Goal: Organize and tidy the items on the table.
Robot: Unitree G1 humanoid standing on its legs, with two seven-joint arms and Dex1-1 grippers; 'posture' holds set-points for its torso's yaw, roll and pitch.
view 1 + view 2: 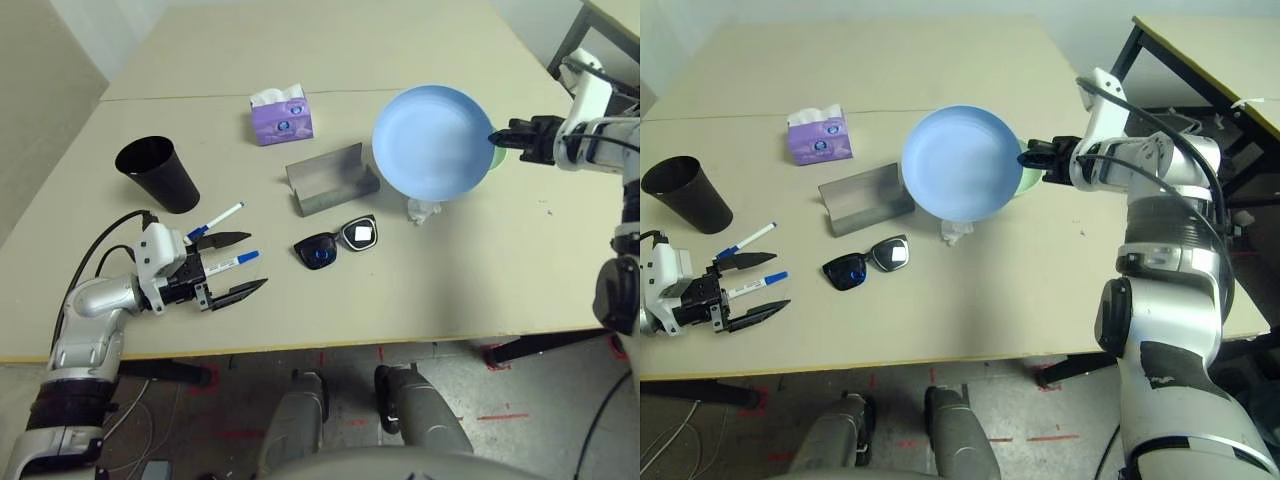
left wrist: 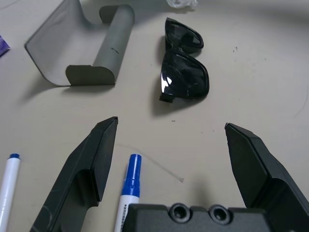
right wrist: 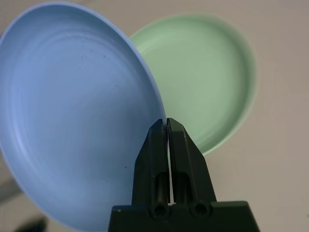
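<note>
My right gripper (image 1: 497, 137) is shut on the rim of the light-blue plate (image 1: 432, 140), which hangs tilted above the table (image 1: 480, 270). The light-green plate (image 3: 212, 77) lies beneath and behind it. At the front left my left gripper (image 1: 258, 260) stands open around one blue-capped marker (image 2: 129, 186) without touching it. The other marker (image 1: 218, 219) lies just outside its fingers. Black sunglasses (image 1: 337, 243) rest mid-table, with the grey glasses case (image 1: 330, 178) lying open behind them. A paper wad (image 1: 424, 210) sits under the blue plate's edge. The black cup (image 1: 160, 174) stands upright at the left.
A purple tissue box (image 1: 282, 115) stands behind the case, near the seam across the tabletop. A second table's dark frame (image 1: 1160, 60) is at the far right. Bare tabletop lies in front of the sunglasses and along the right front.
</note>
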